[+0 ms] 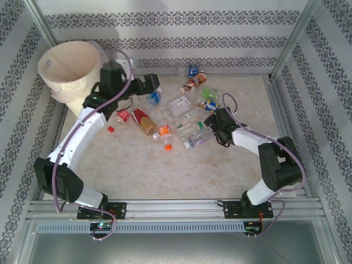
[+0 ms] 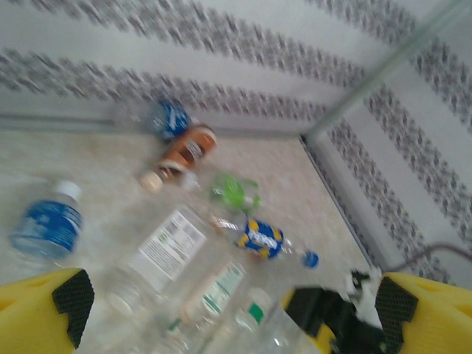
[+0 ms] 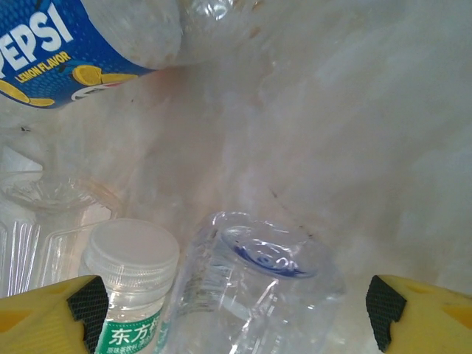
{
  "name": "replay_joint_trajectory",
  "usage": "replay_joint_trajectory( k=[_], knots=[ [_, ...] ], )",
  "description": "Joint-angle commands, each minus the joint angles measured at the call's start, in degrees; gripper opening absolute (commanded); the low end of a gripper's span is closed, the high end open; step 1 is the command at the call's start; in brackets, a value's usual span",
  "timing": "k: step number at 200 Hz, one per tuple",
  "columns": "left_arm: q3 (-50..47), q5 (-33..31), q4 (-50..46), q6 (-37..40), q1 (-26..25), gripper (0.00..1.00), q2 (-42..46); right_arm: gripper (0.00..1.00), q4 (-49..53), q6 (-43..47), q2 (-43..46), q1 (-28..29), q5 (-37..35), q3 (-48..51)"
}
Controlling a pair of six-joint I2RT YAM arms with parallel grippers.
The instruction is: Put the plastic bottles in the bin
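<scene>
Plastic bottles (image 1: 146, 122) lie scattered on the table (image 1: 137, 170) between the 2 grippers. 1 clear bottle (image 3: 258, 287) sits between the right gripper's (image 3: 236, 321) spread fingers, apart from both. The left gripper (image 2: 228, 302) hangs released and empty, with the bin (image 1: 66, 63) behind its wrist.

We see walls (image 1: 176, 22) on three sides, white and papered with horizontal bands of a dark floral pattern. The tabletop (image 1: 143, 170) is a beige, mottled, stone-like surface, evenly lit, with only soft shadows. We note aluminium posts (image 1: 291, 41) rising at the far corners. A slotted aluminium rail (image 1: 176, 208) runs along the near edge, and below it lies a grey metal sheet (image 1: 176, 247).
</scene>
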State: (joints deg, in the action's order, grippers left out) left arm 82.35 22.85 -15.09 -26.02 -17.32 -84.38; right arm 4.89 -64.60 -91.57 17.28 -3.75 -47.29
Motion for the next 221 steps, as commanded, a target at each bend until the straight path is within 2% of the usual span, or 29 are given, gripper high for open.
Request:
replay_joint_trajectory(
  k=[1, 28, 45, 56, 81, 106, 139, 182, 221],
  knots=[
    [-3.9, -0.3, 6.4, -3.2, -3.8, 1.00, 0.0, 0.89, -1.1, -4.9, -2.1, 0.6, 0.4, -1.4],
    [-10.0, 1.1, 11.1, -6.9, -7.5, 1.00, -1.2, 0.86, -1.2, -7.6, -4.2, 1.0, -0.7, -1.7],
    [-14.1, -1.0, 14.1, -7.3, -10.3, 1.00, -0.7, 0.81, -2.3, -8.2, -5.4, 1.0, -0.9, -1.3],
    [-15.9, -2.9, 14.7, -6.8, -12.1, 1.00, -0.7, 0.75, -3.4, -8.1, -6.1, 1.0, -0.7, -1.0],
    [-17.6, -6.8, 14.1, -5.2, -15.2, 1.00, -1.4, 0.68, -4.5, -7.4, -6.0, 1.1, -1.1, -0.5],
    [-17.6, -9.0, 13.9, -4.0, -16.4, 1.00, -2.8, 0.59, -5.3, -5.4, -3.6, 1.2, -2.5, 0.7],
    [-19.0, -12.3, 15.5, 1.0, -19.0, 1.00, -2.5, 0.54, -5.4, 1.1, 1.1, 1.7, -4.3, 1.2],
    [-19.8, -8.2, 15.8, 4.0, -19.2, 1.00, -2.5, 0.49, -8.9, 9.8, 6.9, 5.3, -8.1, 3.5],
    [-21.8, -2.7, 20.5, 7.9, -18.9, 1.00, -1.3, 0.47, -14.1, 15.9, 10.7, 6.4, -6.1, 3.6]
  ],
)
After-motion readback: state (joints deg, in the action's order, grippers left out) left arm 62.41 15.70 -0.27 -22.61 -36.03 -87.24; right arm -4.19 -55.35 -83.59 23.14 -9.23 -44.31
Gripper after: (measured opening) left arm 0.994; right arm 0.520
